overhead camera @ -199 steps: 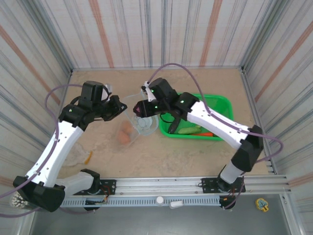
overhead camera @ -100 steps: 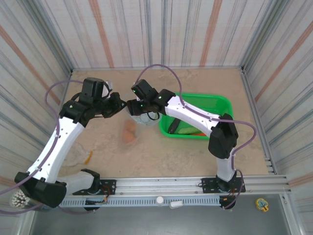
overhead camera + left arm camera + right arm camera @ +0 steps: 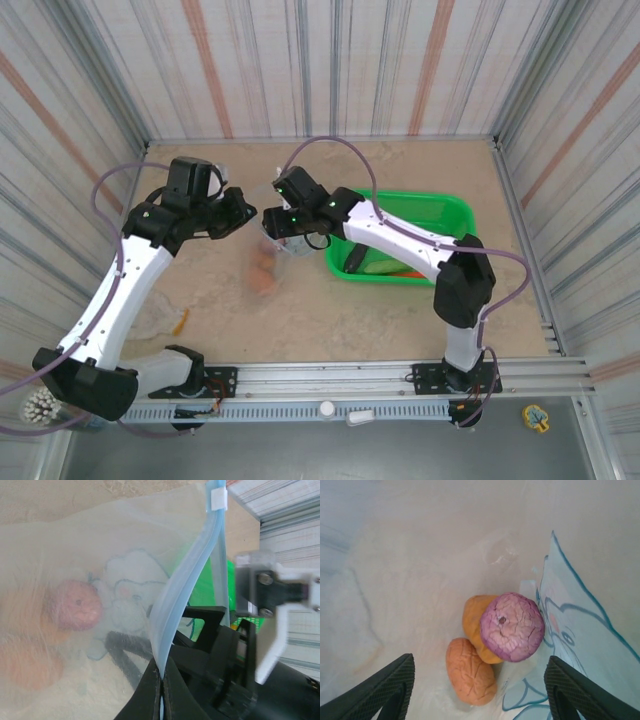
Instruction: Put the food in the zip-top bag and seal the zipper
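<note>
Tan table (image 3: 400, 320) — right arm (image 3: 390, 232) crosses the green basket (image 3: 440, 205) beside zip-top bag (image 3: 278, 248).

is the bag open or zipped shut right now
Open: the two sides of the zipper stand parted, the left claw pinching one, and food lies inside the bag.

Left arm's (image 3: 110, 290) jaws clamp shut; right arm's (image 3: 392, 229) jaws stand apart.
</note>
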`<state>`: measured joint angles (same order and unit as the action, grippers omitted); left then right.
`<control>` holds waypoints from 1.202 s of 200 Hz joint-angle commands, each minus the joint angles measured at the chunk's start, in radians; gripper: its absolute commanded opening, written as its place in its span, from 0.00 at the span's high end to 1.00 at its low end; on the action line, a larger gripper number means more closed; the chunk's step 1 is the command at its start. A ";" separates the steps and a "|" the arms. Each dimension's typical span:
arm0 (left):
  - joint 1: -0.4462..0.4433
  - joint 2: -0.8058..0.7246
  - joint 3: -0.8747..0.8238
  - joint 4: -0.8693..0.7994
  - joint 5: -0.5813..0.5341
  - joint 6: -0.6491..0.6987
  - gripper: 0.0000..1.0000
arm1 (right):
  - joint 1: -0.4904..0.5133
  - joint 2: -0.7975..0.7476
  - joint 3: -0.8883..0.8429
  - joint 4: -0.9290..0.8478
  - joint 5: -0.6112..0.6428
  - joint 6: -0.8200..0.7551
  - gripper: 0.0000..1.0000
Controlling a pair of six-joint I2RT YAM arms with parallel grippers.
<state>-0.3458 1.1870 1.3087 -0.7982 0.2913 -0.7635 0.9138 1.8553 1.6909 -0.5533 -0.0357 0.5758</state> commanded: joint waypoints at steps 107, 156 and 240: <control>0.007 -0.013 0.006 -0.041 0.020 0.076 1.00 | -0.188 -0.509 -0.285 -0.076 0.072 0.016 0.55; 0.007 -0.025 0.013 -0.052 0.047 0.109 1.00 | -0.413 -0.640 -0.458 -0.253 0.162 -0.055 0.46; 0.007 -0.017 0.012 -0.042 0.053 0.175 1.00 | -0.704 -0.576 -0.672 -0.264 0.289 -0.046 0.27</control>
<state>-0.3458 1.1835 1.3087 -0.8295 0.3233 -0.6350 0.2718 1.2270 1.0630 -0.8341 0.2230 0.5377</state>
